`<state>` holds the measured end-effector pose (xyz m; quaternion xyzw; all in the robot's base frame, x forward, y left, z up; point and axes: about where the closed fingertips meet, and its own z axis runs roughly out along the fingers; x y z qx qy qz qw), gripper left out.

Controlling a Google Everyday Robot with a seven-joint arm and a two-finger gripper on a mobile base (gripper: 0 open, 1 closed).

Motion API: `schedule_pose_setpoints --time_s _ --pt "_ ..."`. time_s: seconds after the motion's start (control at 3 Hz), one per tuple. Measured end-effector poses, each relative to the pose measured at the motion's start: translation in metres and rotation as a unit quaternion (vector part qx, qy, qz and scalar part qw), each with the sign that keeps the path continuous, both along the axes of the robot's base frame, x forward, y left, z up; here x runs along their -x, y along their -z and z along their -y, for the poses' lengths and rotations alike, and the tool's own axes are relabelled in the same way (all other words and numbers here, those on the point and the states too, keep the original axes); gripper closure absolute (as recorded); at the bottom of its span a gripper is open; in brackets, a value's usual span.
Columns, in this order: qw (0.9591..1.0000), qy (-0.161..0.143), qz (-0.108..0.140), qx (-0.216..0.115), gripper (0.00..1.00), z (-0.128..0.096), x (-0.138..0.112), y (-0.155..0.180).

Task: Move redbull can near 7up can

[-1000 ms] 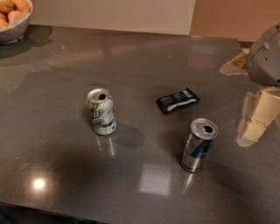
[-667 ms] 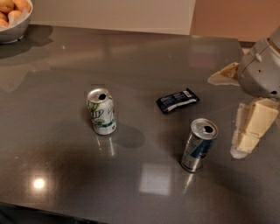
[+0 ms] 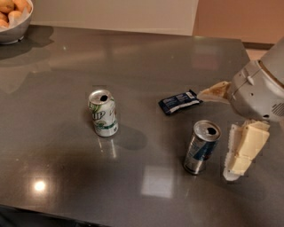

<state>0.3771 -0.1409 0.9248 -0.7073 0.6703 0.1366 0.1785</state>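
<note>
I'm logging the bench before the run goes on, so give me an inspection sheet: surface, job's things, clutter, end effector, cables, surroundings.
Surface: dark glossy table, with light glints on it.
Job's things: redbull can upright at front right; 7up can upright left of centre, well apart from it.
Clutter: dark snack bar behind the redbull can; bowl of round food at the far left corner.
End effector: at the right, beside the redbull can, fingers spread open, holding nothing.
Cables: nothing seen.
Surroundings: pale wall beyond the table.
</note>
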Motion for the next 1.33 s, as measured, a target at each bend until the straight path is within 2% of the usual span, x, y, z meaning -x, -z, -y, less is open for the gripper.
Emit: schedule_pose_setpoints --time_s 0.33,1.0,1.33 --pt "1.0000 -0.002 0.002 -0.008 0.18 -0.003 0.004 0.006" --pt "0.9999 -0.003 0.003 -0.015 0.65 -0.009 0.006 0.004" --pt "1.0000 -0.001 0.004 -0.009 0.87 -0.023 0.003 -0.010"
